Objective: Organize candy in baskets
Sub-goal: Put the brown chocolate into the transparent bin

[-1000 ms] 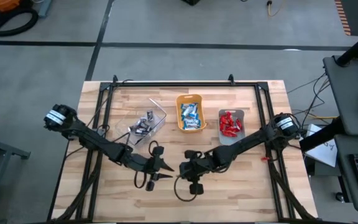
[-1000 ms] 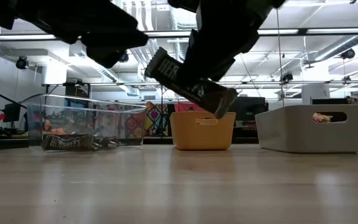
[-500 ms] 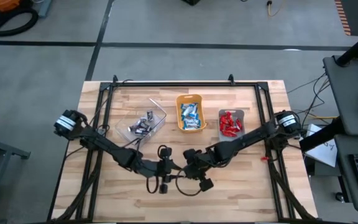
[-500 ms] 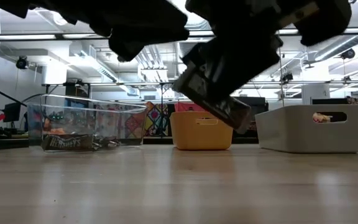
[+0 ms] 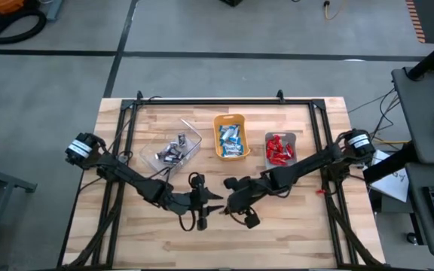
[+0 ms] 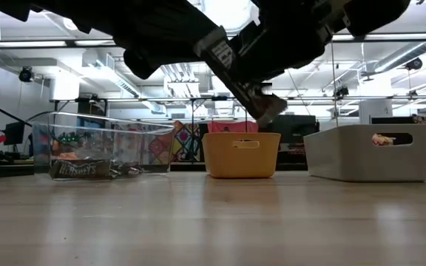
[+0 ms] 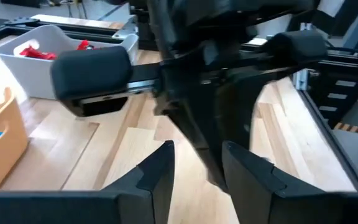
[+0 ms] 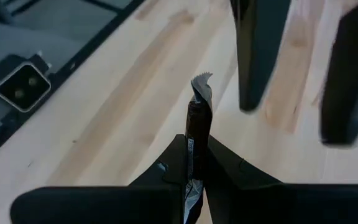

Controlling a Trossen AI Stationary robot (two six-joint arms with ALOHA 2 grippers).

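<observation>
Right gripper: over the table's front centre, clear of the surface; jaws pinched on a dark bar.
Bar, position: held in the air between the two grippers, above bare wood, well in front of the bins.
Bar, long axis: in the right wrist view it ran straight out from between the fingers, crimped end foremost, standing edge-on. In the low view it was tilted, lettered end high, the other end low.
Left gripper: facing the right gripper at close range; jaws spread, with the bar's free end at or between them. Contact could not be determined.
Left fingers: apart in the left wrist view, the right gripper filling the space just ahead.
Clear bin: rear left of the three; held dark-wrapped bars.
Orange bin: middle; held blue-and-white bars.
Grey bin: rear right; held red bars.
Bins, layout: side by side in a row, apart from one another, behind both grippers.
Table: wood planks inside a black frame.
</observation>
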